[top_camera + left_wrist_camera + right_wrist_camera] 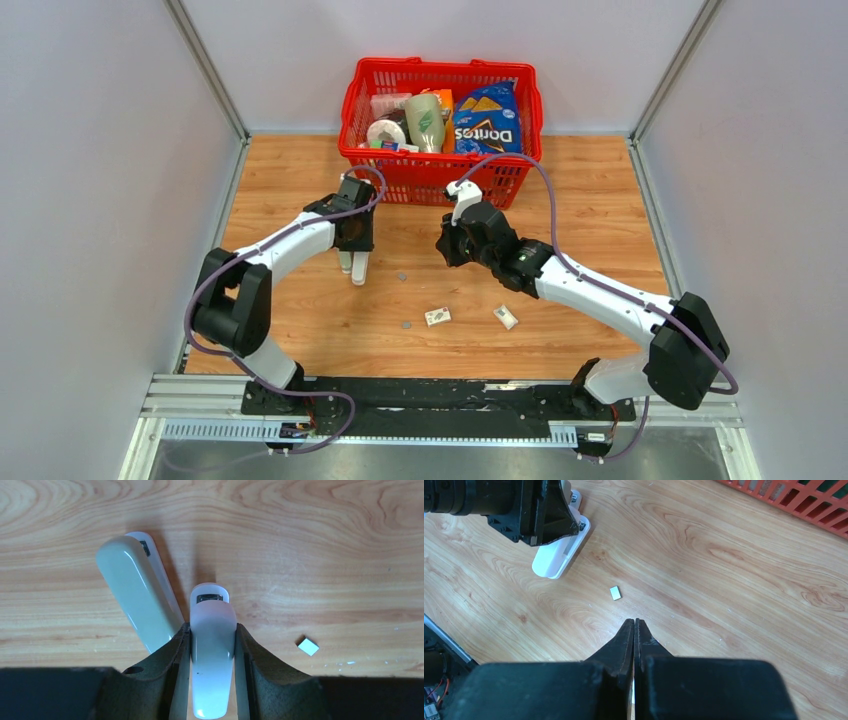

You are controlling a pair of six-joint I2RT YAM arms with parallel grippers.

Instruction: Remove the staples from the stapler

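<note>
A pale green stapler (pixel 354 266) and a white one are at the wooden table. In the left wrist view the white one sits clamped between the fingers and the green one lies to the left. My left gripper (pixel 212 630) is shut on the white stapler and stands over it in the top view (pixel 355 250). A small white staple block (pixel 308 646) lies on the table to the right of the staplers; it also shows in the right wrist view (pixel 615 593). My right gripper (pixel 634 622) is shut and empty, above the table to the right of the staplers (pixel 559 557).
A red basket (pixel 440 170) with a Doritos bag (pixel 487 118), a cup and other goods stands at the back. Two small packets (pixel 437 316) (pixel 505 317) and a small round thing (pixel 406 324) lie nearer the front. Grey walls enclose both sides.
</note>
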